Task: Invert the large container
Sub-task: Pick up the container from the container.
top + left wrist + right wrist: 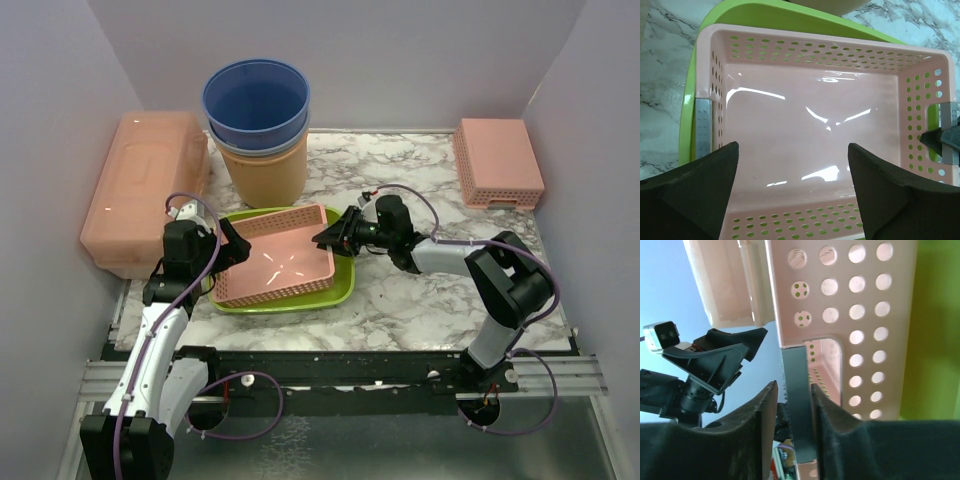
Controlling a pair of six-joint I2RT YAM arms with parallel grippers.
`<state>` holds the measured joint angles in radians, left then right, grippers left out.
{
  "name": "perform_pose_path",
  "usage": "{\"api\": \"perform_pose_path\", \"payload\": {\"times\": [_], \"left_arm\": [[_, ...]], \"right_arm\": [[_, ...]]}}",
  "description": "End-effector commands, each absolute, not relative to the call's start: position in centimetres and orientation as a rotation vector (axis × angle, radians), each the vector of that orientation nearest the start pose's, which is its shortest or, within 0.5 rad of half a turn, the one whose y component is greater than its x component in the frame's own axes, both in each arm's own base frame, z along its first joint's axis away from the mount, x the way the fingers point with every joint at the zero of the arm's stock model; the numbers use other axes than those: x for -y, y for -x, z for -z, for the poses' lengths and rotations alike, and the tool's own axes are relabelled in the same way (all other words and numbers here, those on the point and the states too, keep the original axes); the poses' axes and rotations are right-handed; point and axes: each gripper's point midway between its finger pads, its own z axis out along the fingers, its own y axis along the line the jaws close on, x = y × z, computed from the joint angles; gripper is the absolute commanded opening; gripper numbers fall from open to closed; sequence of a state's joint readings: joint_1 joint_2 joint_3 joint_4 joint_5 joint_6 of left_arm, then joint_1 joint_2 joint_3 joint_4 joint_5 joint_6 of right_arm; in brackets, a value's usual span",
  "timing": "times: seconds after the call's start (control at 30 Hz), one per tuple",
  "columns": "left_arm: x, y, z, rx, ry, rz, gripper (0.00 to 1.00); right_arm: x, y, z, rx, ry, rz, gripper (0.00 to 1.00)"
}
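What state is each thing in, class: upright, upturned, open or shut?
Pink perforated plastic basket: upright, in green plastic tray.
Blue plastic bucket: upright, nested in tan bucket.
Small pink perforated basket, back right: upside down.
Pink lidded plastic box: closed.
Left gripper: open.
Right gripper: shut on the basket's end wall.

Count log. Pink perforated baskets: 2, namely centre basket (275, 265) and inverted basket (498, 160) at 2 o'clock. Green tray (344, 287): 1. Pink lidded box (140, 185), 9 o'clock: 1. Nested buckets, 12 o'clock: blue bucket (255, 100) over tan bucket (265, 175), 2 certain; a 3rd between them unclear.
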<state>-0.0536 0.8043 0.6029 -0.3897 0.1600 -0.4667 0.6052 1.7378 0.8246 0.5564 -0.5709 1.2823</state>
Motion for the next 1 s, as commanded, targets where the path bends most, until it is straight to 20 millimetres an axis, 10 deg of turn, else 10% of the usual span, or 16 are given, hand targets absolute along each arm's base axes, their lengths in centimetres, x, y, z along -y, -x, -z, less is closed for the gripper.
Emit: {"api": "perform_pose_path", "payload": {"times": [0.0, 0.53, 0.97], "left_arm": [[5.7, -26.9, -15.4, -2.116, 0.353, 0.457, 0.91], [2.5, -26.3, -18.2, -1.959, 0.473, 0.303, 0.99], [0.3, -25.1, -20.5, -1.842, 0.559, 0.222, 0.99]], "right_arm": [[-35.7, -28.9, -13.8, -2.300, -0.296, -1.673, 0.30], [-34.8, -28.1, -14.4, -2.311, -0.247, -1.612, 0.00], [-34.1, -27.8, -20.3, -2.112, -0.114, -1.636, 0.01]]}}
